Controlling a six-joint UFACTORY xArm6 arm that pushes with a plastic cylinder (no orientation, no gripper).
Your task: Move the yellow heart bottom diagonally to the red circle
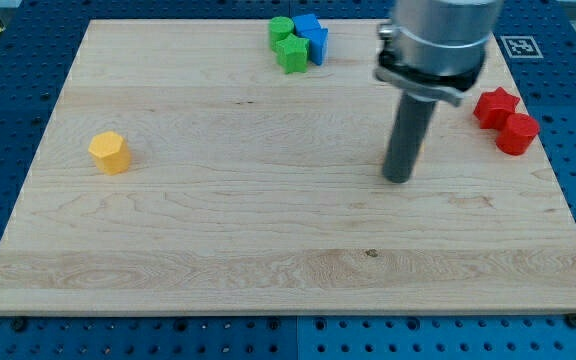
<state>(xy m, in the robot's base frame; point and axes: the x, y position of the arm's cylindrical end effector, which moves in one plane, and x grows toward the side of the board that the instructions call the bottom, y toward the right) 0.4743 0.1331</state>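
My tip [398, 178] rests on the wooden board [268, 250], right of centre. The red circle [517, 134] lies near the board's right edge, to the right of the tip and a little above it. It touches a red star [495, 105] just above and to its left. The only yellow block that shows [109, 152] in full looks hexagonal and sits far off at the view's left. The heart-shaped yellow block is mostly hidden behind the tip. The tip touches no block.
A cluster of two green blocks [290, 50] and two blue blocks [313, 35] sits at the board's top edge, up and to the left of the tip. The arm's grey body [436, 45] covers part of the top right.
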